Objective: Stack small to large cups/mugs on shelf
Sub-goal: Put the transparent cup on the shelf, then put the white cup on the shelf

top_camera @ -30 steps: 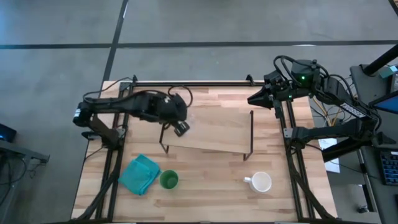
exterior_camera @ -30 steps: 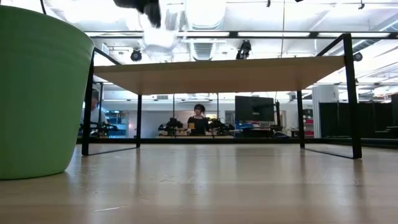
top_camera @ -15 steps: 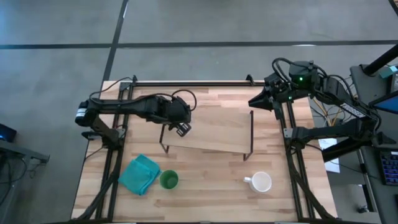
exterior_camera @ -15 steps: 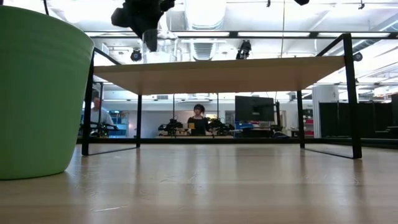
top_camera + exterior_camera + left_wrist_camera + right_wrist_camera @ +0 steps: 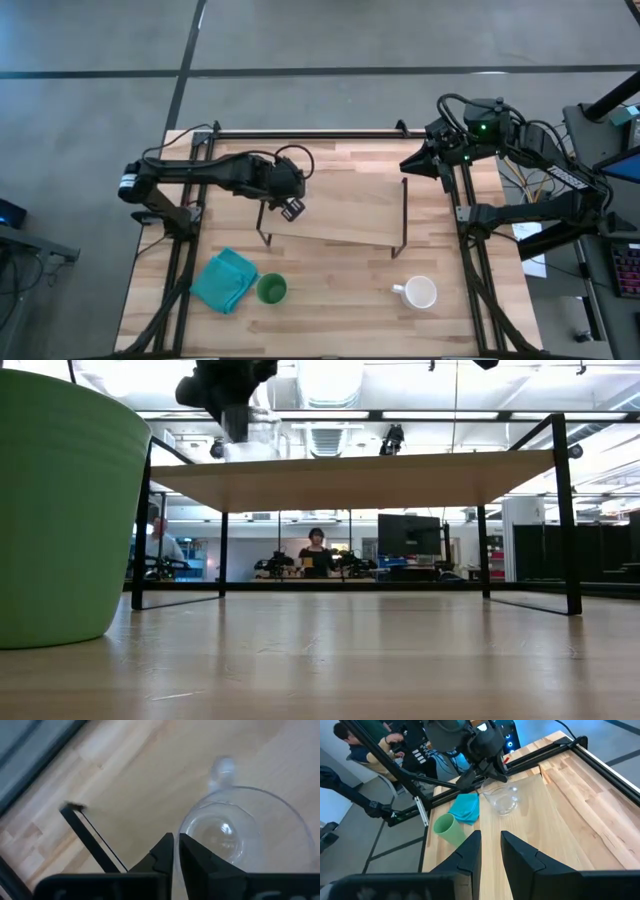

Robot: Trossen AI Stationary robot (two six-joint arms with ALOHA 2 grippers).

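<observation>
The clear glass cup [image 5: 242, 832] stands at the left end of the light-wood shelf [image 5: 350, 215]; it also shows in the right wrist view [image 5: 502, 800] and the low view [image 5: 250, 448]. My left gripper [image 5: 291, 208] is over it, just starting to open at its rim. The green cup [image 5: 271, 290] stands on its base near the table's front left. The white mug [image 5: 420, 293] stands at the front right. My right gripper [image 5: 405, 162] waits at the table's back right, fingers a little apart and empty. My left gripper is at the glass cup's rim [image 5: 186, 826] on the side nearest the arm, apparently with one finger inside and one outside. The fingers come from above, slanting down from the table's left. The cup's bottom seems to rest on the shelf top, mouth up.
A teal folded cloth [image 5: 224, 280] lies beside the green cup. The shelf's thin black wire legs [image 5: 404, 215] stand on the tabletop [image 5: 470, 320]. Black frame rails run along the table's sides. People show in the room beyond [image 5: 355, 742].
My left gripper has come down with the glass cup onto the shelf's left end. The cup was held above the board a second ago and now sits low against the shelf top. The gripper has just begun to open.
</observation>
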